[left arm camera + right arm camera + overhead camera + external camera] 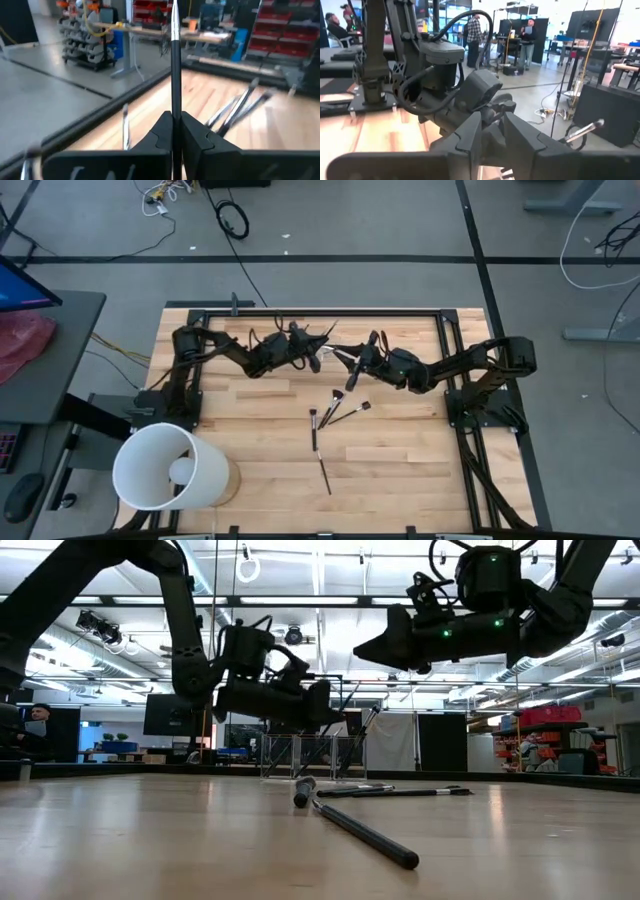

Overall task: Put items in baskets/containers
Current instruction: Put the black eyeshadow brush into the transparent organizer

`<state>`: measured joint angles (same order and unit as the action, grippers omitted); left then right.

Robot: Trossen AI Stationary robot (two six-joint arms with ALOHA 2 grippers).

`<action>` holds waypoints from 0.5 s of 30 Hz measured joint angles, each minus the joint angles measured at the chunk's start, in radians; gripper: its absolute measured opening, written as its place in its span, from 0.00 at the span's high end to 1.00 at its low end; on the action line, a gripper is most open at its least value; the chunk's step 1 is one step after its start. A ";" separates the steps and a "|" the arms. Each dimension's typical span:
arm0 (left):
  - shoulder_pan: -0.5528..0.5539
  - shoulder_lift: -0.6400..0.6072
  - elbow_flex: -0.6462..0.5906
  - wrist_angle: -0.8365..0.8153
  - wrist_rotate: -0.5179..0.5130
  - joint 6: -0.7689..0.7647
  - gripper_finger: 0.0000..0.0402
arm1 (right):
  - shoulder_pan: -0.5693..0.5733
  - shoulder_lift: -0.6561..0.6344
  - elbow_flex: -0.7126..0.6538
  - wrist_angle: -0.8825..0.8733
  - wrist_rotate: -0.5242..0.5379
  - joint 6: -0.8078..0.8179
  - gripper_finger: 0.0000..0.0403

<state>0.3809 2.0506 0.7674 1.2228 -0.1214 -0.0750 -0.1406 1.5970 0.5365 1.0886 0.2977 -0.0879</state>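
Observation:
My left gripper [175,120] is shut on one thin dark makeup brush [175,65], over the far middle of the table [312,352]. My right gripper [352,368] hovers just right of it with its fingers slightly apart. It faces the left arm, and no brush shows between its fingers. The clear holder [300,755] stands on the wood below both grippers, with several brushes leaning in it. Loose brushes lie flat nearer the middle [313,430], [345,408], [323,473]. My left gripper pinches the brush's dark handle [175,111] between its two fingers. The brush runs along the fingers and sticks out ahead of them, silvery ferrule [175,27] at the far end. It is lifted clear of the table.
A large white bucket [165,465] stands at the near left corner. A black frame rail [320,310] runs along the table's far edge. Bare wood lies near and to the right of the loose brushes. People stand in the room behind.

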 joint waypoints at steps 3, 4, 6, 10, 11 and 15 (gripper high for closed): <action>0.000 0.013 -0.007 -0.003 -0.044 0.007 0.96 | 0.000 0.000 0.000 -0.021 0.000 0.000 0.78; 0.000 0.012 -0.007 -0.011 -0.058 0.007 0.95 | 0.000 0.000 0.000 -0.026 0.000 0.000 0.78; 0.000 0.011 -0.006 -0.026 -0.063 0.009 0.96 | 0.000 0.000 0.000 -0.032 0.000 0.000 0.78; 0.000 0.010 -0.006 -0.028 -0.062 0.011 0.95 | 0.000 0.000 0.000 -0.036 0.000 0.000 0.78; 0.000 0.010 -0.006 -0.029 -0.062 0.011 0.94 | 0.000 0.000 0.000 -0.037 0.000 0.000 0.78; -0.001 0.010 -0.006 -0.031 -0.062 0.011 0.86 | 0.000 0.000 0.000 -0.037 0.000 0.000 0.78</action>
<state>0.3801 2.0609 0.7616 1.1923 -0.1837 -0.0639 -0.1406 1.5970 0.5365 1.0519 0.2977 -0.0878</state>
